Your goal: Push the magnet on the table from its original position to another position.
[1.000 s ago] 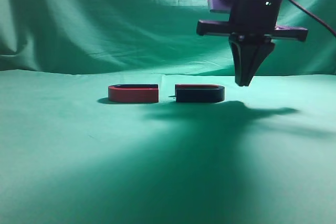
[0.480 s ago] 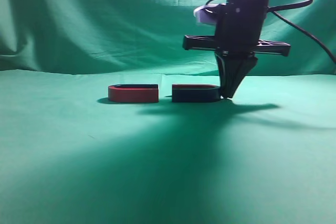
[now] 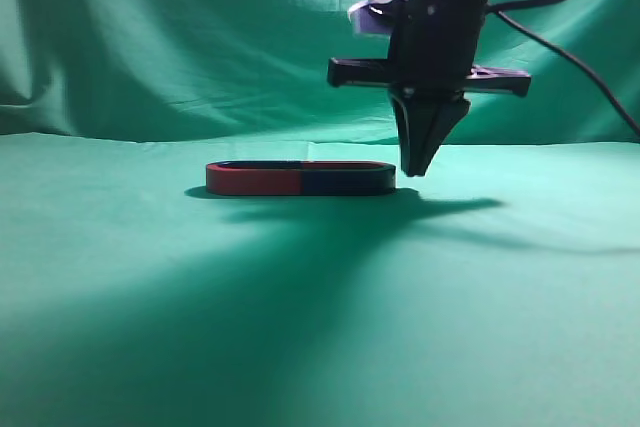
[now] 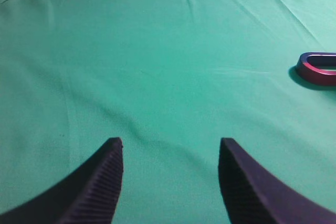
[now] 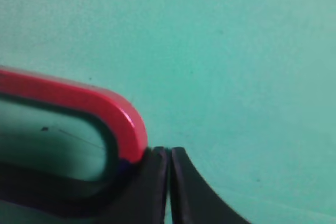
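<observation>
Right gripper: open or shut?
Shut. The right gripper shows fingers pressed together with only a hairline seam, tips at the magnet.

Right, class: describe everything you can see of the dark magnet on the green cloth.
The magnet is a low, flat, navy-black U-shape with a red-tinged top rim, smooth and glossy. It lies flat on the table, its open ends butted against the red magnet, so the two form one closed oval. The shut right gripper stands at its curved end, apparently touching it in the wrist view.

Bare green cloth table (image 3: 300, 327) lies open all around; only the dark navy U-shaped magnet (image 3: 345, 180), apparently touching the red U-shaped magnet (image 3: 255, 180), interrupts it.
</observation>
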You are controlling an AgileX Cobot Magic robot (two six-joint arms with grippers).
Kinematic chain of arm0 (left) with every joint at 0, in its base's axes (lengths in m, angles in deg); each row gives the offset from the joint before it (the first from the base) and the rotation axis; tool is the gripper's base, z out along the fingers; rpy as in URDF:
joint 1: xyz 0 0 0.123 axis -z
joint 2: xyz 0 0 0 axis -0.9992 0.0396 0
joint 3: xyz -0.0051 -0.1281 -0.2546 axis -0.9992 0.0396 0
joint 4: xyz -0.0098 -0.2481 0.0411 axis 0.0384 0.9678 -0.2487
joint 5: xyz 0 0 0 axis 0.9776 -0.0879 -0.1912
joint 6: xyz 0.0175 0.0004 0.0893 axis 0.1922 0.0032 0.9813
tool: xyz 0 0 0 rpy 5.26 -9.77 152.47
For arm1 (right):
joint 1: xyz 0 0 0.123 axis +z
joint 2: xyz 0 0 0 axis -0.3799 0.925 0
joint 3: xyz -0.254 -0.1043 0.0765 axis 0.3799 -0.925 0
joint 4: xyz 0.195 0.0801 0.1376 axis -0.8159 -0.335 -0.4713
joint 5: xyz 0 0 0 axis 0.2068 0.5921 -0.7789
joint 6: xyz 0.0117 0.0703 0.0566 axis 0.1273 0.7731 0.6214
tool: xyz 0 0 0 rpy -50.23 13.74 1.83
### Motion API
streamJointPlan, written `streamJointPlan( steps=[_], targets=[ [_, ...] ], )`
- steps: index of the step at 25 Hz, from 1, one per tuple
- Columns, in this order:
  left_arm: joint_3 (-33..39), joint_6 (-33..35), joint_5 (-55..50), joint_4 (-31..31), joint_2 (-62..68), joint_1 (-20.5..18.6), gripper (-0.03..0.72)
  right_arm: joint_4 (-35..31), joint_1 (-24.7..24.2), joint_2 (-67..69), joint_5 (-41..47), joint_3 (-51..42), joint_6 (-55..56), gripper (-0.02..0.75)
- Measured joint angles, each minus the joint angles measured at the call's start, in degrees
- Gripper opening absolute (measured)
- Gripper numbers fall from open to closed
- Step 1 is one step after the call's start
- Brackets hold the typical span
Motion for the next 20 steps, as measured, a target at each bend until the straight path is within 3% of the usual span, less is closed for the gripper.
streamJointPlan(
  steps=[8,20],
  targets=[
    [0.00,0.00,0.00,0.00,0.00,0.00,0.372,3.14,0.00,-0.73,19.84,14.68,1.80,0.000],
    [0.00,0.00,0.00,0.00,0.00,0.00,0.372,3.14,0.00,-20.65,23.48,16.29,5.30,0.000]
  ],
)
